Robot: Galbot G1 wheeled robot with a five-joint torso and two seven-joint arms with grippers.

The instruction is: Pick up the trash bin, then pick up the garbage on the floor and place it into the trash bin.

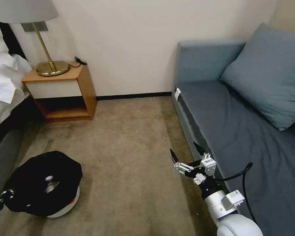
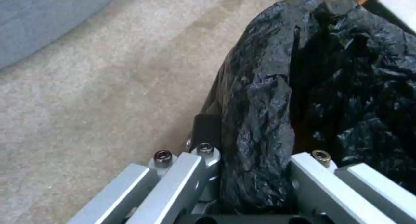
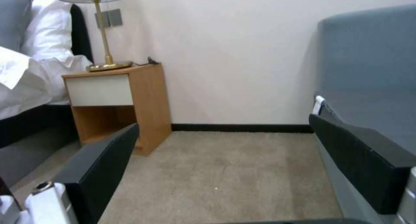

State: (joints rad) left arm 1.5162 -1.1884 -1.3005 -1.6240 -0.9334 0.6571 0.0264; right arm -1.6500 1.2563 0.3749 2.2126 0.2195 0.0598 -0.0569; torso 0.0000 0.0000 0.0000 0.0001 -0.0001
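One trash bin (image 1: 44, 183) — one bottle (image 1: 49, 182) inside.

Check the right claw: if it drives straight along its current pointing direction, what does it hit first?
Probably nothing close. The right claw, open, aims over bare carpet toward the wall and its dark baseboard. The sofa edge runs close beside one finger; depth is hard to judge.

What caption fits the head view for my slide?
Left gripper grips the bag-lined bin at its rim on the carpet; right gripper hovers open beside the sofa.
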